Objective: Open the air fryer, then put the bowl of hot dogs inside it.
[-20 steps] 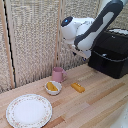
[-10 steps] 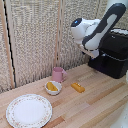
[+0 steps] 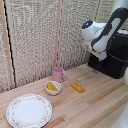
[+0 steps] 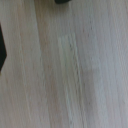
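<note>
Well, from the exterior view's left there is one patterned plate (image 3: 28,110), one small white bowl (image 3: 53,88) of yellow hot dogs (image 3: 51,87) beside one pink mug (image 3: 58,74), and one flat orange piece (image 3: 77,87). On the right one glossy black air fryer (image 3: 112,60) stands shut on the wooden table (image 3: 95,105). The arm's gripper (image 3: 102,54) hangs at its front; its jaws stand open.

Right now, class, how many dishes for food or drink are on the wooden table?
3: a pink mug, the white bowl of hot dogs touching it in front, and a patterned plate nearest the camera. None appears hidden.
</note>
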You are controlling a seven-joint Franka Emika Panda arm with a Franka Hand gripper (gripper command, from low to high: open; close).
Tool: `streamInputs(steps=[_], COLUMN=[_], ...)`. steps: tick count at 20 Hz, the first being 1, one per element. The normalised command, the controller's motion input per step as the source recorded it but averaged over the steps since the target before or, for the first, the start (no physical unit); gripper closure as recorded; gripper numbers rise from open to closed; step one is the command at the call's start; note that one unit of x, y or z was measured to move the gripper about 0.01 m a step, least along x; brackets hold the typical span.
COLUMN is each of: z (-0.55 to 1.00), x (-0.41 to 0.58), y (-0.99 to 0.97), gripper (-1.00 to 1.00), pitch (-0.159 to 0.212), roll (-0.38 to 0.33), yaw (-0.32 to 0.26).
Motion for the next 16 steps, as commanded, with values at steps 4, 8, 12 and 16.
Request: streamInputs(steps=[4,8,12,16], z=[-0.18,-0.05,0.0,0.01], x=[-0.059,-0.045,-0.07,0.001], y=[-0.64,-0.6,-0.55,-0.29], gripper=[-1.0,-1.0,-1.0,1.0], pitch=[0.0,0.0,0.0,0.023], roll=[-0.031,-0.018,-0.031,0.005], yaw=[0.131,0.186,0.188,0.104])
